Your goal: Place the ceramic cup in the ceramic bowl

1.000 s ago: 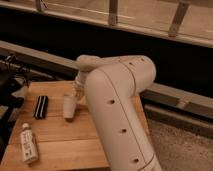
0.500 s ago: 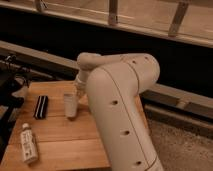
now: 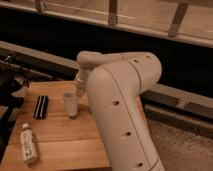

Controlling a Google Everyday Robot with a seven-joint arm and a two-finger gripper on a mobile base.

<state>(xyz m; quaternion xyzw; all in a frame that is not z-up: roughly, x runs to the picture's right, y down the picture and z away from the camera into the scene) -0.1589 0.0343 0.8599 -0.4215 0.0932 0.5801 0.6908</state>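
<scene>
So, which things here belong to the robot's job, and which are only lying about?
For the job: ceramic cup, upright on the wooden table; gripper, close beside the cup's rim. No ceramic bowl is in view.

Lying about: dark rectangular object, apart from the cup; white bottle, lying flat near the front edge.

Overall light: dim, with a warm amber-brown cast.
Brightest zones: the upper shell of the arm (image 3: 127,75), with a soft sheen and no hard glare, and the pale strip along the top edge.
Darkest zone: the wide black band (image 3: 45,37) behind the counter (image 3: 65,145), where no detail can be read.
Counter: evenly lit, mid-toned wood.
Ceramic cup (image 3: 70,103): pale against the wood, with a faint shadow at its base.
Gripper (image 3: 76,91): just above and beside the cup's rim, shaded by the arm.
Bottle (image 3: 27,144): pale and low in contrast.
</scene>
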